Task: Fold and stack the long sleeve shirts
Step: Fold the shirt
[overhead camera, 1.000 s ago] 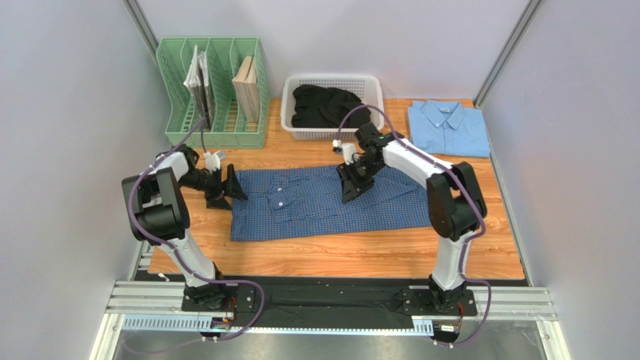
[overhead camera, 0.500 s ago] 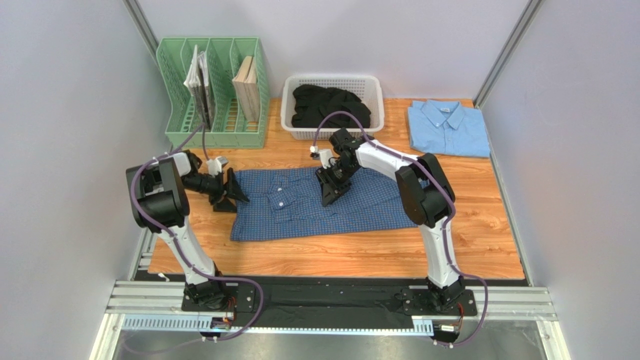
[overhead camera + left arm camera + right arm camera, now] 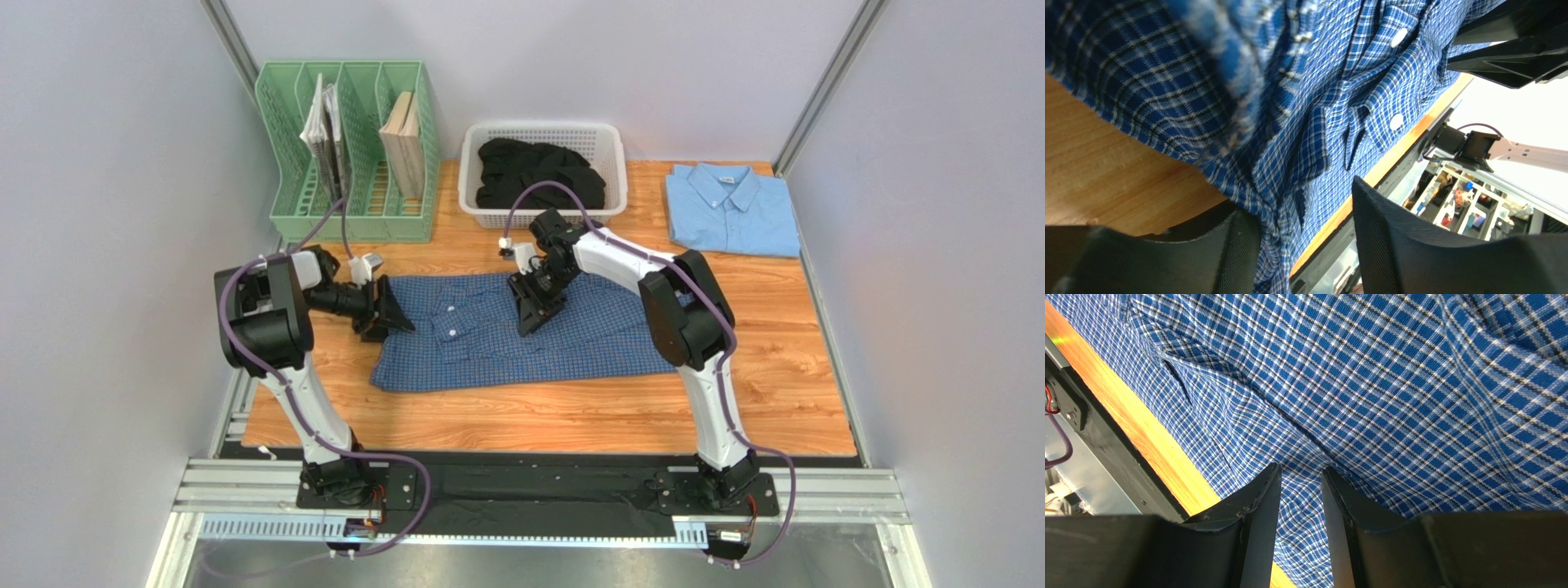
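Observation:
The dark blue checked shirt (image 3: pixel 540 337) lies spread across the middle of the wooden table (image 3: pixel 785 404), its white buttons (image 3: pixel 1398 38) showing. The light blue shirt (image 3: pixel 730 208) lies folded at the back right. My left gripper (image 3: pixel 390 316) sits at the dark shirt's left edge. Its jaws (image 3: pixel 1303 202) stand apart, with the cloth hem against the left finger and a gap to the other. My right gripper (image 3: pixel 530 312) rests on the shirt's upper middle. Its narrow jaws (image 3: pixel 1300 471) are closing over a rippled fold of the checked cloth (image 3: pixel 1413 386).
A green file rack (image 3: pixel 350 147) with books stands at the back left. A white basket (image 3: pixel 472 184) holding dark clothes is at the back centre. Grey walls close in on both sides.
The right gripper has slid left across the dark shirt with its jaws narrowing. The left gripper has edged right onto the shirt's left hem and its jaws have come closer together.

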`<act>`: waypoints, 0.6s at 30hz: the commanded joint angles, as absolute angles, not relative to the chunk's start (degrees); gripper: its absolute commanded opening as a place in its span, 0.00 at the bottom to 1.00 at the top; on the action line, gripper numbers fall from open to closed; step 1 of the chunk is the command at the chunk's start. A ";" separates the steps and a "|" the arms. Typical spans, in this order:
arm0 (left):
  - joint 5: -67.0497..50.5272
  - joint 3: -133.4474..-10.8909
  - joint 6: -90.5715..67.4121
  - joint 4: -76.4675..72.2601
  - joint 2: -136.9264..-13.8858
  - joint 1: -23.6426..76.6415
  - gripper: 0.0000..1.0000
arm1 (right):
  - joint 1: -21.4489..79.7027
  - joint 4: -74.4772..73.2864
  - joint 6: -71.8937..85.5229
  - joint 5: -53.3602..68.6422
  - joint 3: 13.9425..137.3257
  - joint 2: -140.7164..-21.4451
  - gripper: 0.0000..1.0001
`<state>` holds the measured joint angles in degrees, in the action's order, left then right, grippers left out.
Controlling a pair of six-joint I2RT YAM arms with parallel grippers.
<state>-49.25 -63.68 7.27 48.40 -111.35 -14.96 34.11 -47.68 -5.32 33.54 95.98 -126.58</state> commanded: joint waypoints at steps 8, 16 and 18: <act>-51.24 -63.46 10.99 47.11 -109.42 -14.94 0.27 | 36.65 -33.77 8.24 38.76 93.61 -120.07 0.34; -51.42 -63.11 11.16 47.46 -108.11 -15.47 0.24 | 39.72 -23.20 20.83 38.41 94.12 -123.91 0.12; -51.42 -62.93 11.25 47.37 -107.58 -15.55 0.22 | 39.99 -23.38 21.35 36.05 94.66 -126.81 0.03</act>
<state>-49.36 -63.37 9.32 47.68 -111.20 -15.14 39.03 -27.86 15.57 37.87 92.55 -122.13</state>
